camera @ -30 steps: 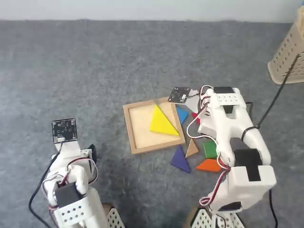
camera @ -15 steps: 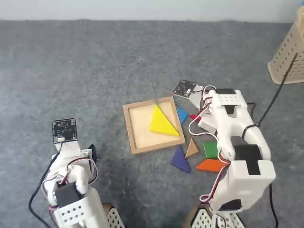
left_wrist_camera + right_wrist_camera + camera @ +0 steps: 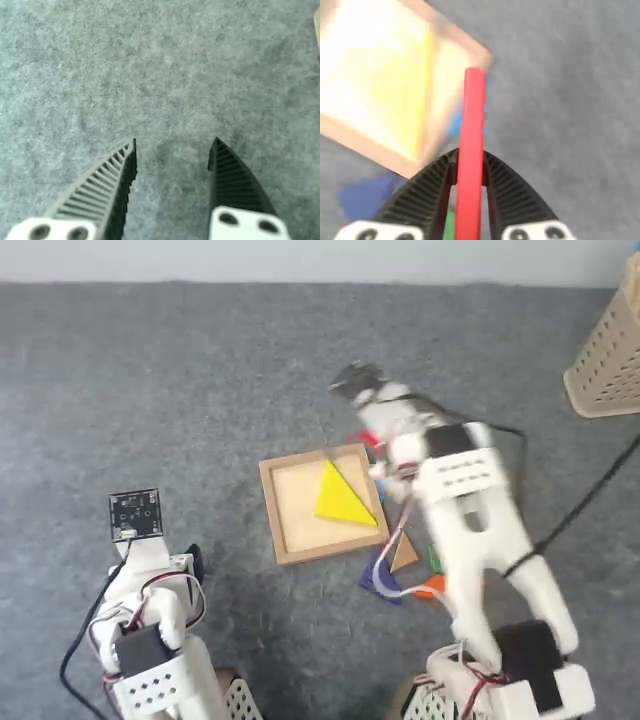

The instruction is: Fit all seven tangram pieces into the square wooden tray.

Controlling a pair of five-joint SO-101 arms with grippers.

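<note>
The square wooden tray (image 3: 271, 512) is holding only the large yellow triangle (image 3: 340, 498); six pieces are waiting. The right gripper (image 3: 470, 154) is pinching a red piece (image 3: 471, 110) edge-on near the tray's corner; the left gripper (image 3: 172, 150) is hanging open, well apart from the tray. A purple triangle (image 3: 378, 576), a tan triangle (image 3: 404, 556) and an orange piece (image 3: 432, 587) are lying just beside the tray.

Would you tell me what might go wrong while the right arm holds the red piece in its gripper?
The right gripper pinches the red piece on edge, so it may slip or land tilted on the tray rim. It could also drop onto the yellow triangle and shift it.
</note>
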